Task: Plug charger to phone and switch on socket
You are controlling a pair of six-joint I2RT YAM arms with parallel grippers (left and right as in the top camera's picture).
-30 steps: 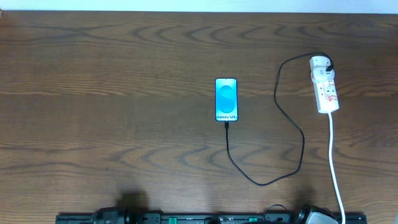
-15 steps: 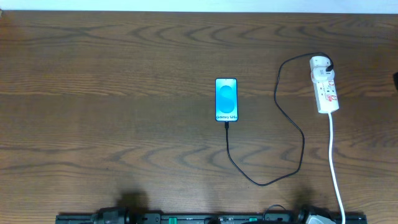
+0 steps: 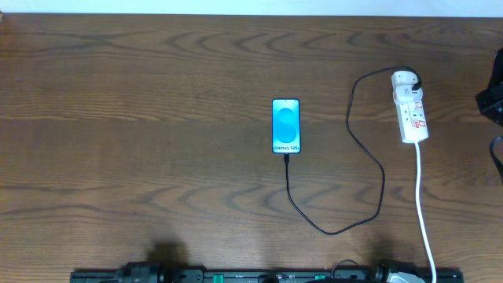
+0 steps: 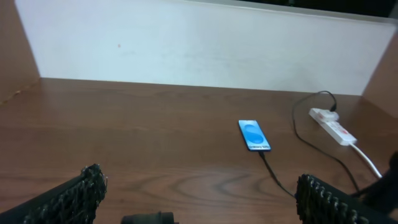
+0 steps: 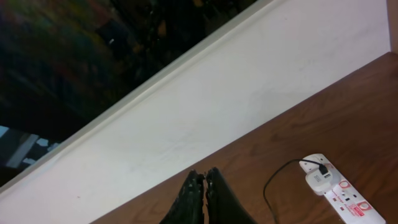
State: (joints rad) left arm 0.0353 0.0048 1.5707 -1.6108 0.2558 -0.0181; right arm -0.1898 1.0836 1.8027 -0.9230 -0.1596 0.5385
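The phone (image 3: 286, 126) lies flat at the table's centre, blue screen up; it also shows in the left wrist view (image 4: 254, 135). The black charger cable (image 3: 369, 161) runs from the phone's near end, where its tip sits, in a loop to a white adapter on the socket (image 3: 410, 108). The socket also shows in the left wrist view (image 4: 334, 126) and the right wrist view (image 5: 336, 190). My left gripper (image 4: 199, 193) is open, high near the front edge, far from the phone. My right gripper (image 5: 205, 180) is shut and empty, raised; the arm shows at the overhead's right edge (image 3: 493, 98).
A white cord (image 3: 423, 206) runs from the socket to the table's front edge. A white wall panel (image 4: 199, 43) stands along the far edge of the wooden table (image 3: 141, 141). A black rail (image 3: 259, 276) lines the front edge.
The right arm has come into the overhead view at the right edge, level with the socket. Phone, cable and socket have not moved.
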